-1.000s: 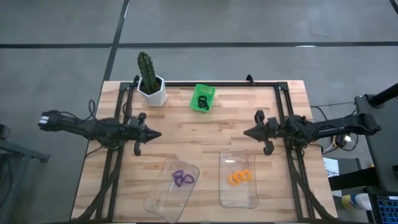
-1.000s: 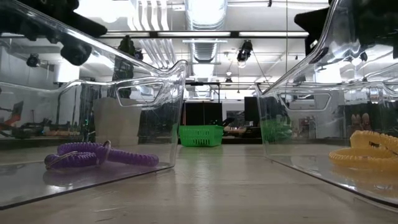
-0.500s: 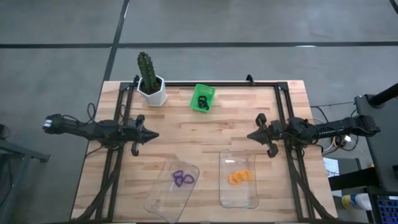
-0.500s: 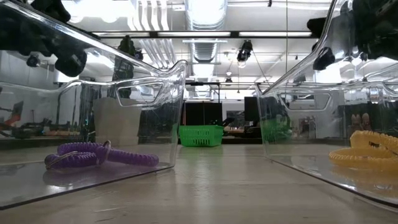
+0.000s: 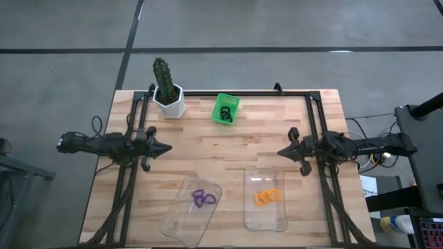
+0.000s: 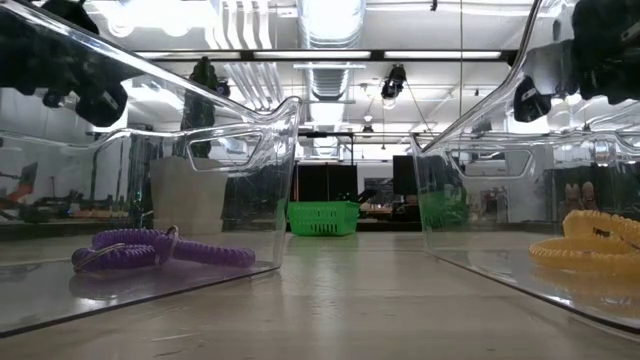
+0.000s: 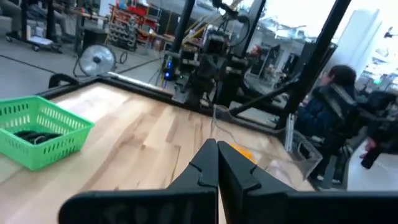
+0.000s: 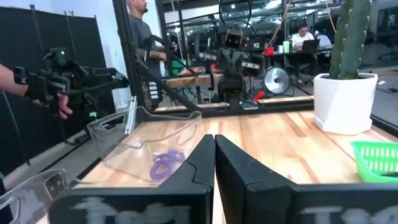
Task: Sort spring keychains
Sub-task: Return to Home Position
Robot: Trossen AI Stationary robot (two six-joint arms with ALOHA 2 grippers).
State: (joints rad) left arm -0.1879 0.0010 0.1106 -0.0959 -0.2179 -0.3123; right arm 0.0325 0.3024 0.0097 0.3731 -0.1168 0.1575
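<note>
The purple spring keychains (image 5: 203, 199) lie in the left clear tray (image 5: 181, 223), and the low view shows them (image 6: 160, 250) flat on its floor. The orange keychains (image 5: 266, 196) lie in the right clear tray (image 5: 266, 220). The black keychains (image 5: 224, 112) sit in the green basket (image 5: 225, 109) at the table's far edge. My left gripper (image 5: 168, 148) is shut and empty over the table's left part. My right gripper (image 5: 279, 151) is shut and empty over the right part. The two point at each other.
A cactus in a white pot (image 5: 167, 91) stands at the far left corner. A black frame (image 5: 228, 93) runs along the far edge and down both sides. Bare wood (image 5: 225, 149) lies between the grippers. People show in the room beyond the table.
Both arms have drawn back from the middle: the left gripper toward the table's left edge, the right gripper toward the right edge. Both stayed shut. The keychains, trays and basket have not moved.
</note>
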